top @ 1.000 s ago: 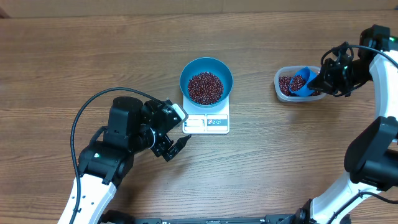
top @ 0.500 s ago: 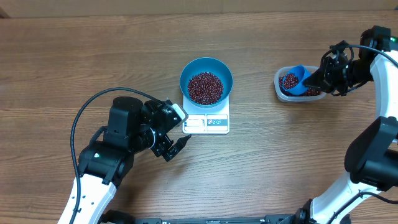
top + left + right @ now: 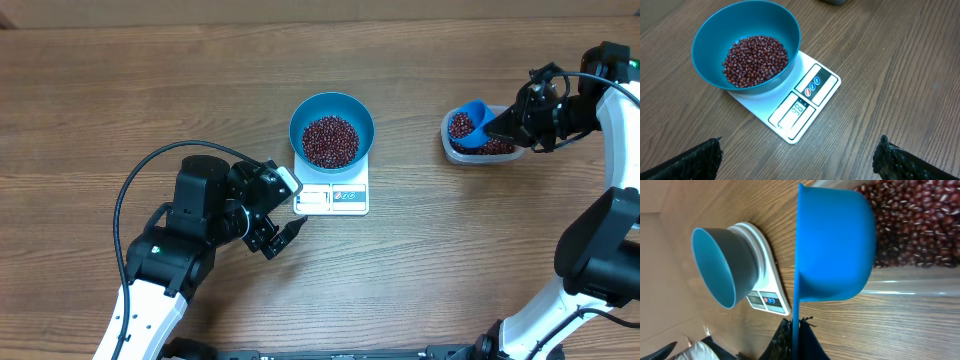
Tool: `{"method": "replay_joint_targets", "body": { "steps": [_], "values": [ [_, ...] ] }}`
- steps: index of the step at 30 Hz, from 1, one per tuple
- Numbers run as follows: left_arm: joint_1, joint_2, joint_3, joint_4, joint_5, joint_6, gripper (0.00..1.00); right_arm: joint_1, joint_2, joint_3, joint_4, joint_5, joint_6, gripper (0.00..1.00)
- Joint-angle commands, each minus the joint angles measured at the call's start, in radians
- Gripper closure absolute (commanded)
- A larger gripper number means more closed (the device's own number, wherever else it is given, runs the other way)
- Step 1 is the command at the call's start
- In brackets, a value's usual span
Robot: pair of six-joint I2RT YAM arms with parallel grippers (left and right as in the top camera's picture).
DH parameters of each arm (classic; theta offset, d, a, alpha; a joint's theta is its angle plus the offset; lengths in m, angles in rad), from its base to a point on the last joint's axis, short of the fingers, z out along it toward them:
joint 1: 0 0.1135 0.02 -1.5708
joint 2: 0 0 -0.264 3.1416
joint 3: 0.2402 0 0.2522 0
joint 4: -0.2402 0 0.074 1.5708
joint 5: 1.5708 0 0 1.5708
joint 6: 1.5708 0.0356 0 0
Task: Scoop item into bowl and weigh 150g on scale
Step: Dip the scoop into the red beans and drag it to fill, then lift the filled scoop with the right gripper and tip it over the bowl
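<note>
The left wrist alone is showing digits on the white square scale (image 3: 799, 105); left gripper (image 3: 797, 158) hovering open, right gripper (image 3: 511, 123) clamping a blue plastic scoop (image 3: 474, 117).

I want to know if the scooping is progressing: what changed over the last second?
The right gripper, shut on the scoop, slid it a little across the tub toward the scale side. The left gripper stayed open beside the scale; the bowl and its beans did not move.
</note>
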Motion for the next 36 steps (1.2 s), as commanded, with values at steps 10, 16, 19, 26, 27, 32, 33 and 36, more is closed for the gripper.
{"method": "replay_joint_targets", "body": {
  "steps": [10, 16, 19, 26, 27, 32, 33, 36],
  "values": [
    [0.010, 0.002, -0.005, 0.001, 0.018, -0.003, 0.00, -0.006, -0.039, 0.035, 0.000, -0.140, -0.069, 0.96],
    [0.010, 0.002, -0.005, 0.001, 0.018, -0.003, 0.01, -0.004, -0.081, 0.036, 0.000, -0.193, -0.077, 0.96],
    [0.010, 0.002, -0.005, 0.001, 0.018, -0.003, 0.00, 0.008, -0.124, 0.036, -0.006, -0.205, -0.076, 0.96],
    [0.010, 0.002, -0.005, 0.001, 0.018, -0.003, 0.00, 0.082, -0.207, 0.036, -0.008, -0.210, -0.076, 0.96],
    [0.010, 0.002, -0.005, 0.001, 0.018, -0.003, 0.00, 0.100, -0.217, 0.036, -0.004, -0.210, -0.076, 0.96],
    [0.010, 0.002, -0.005, 0.001, 0.018, -0.003, 0.00, 0.212, -0.246, 0.036, 0.039, -0.209, -0.069, 0.96],
    [0.010, 0.002, -0.005, 0.001, 0.018, -0.003, 0.00, 0.234, -0.247, 0.036, 0.052, -0.210, -0.058, 0.96],
    [0.010, 0.002, -0.005, 0.001, 0.018, -0.003, 0.00, 0.302, -0.247, 0.036, 0.099, -0.208, -0.025, 0.96]
  ]
}}
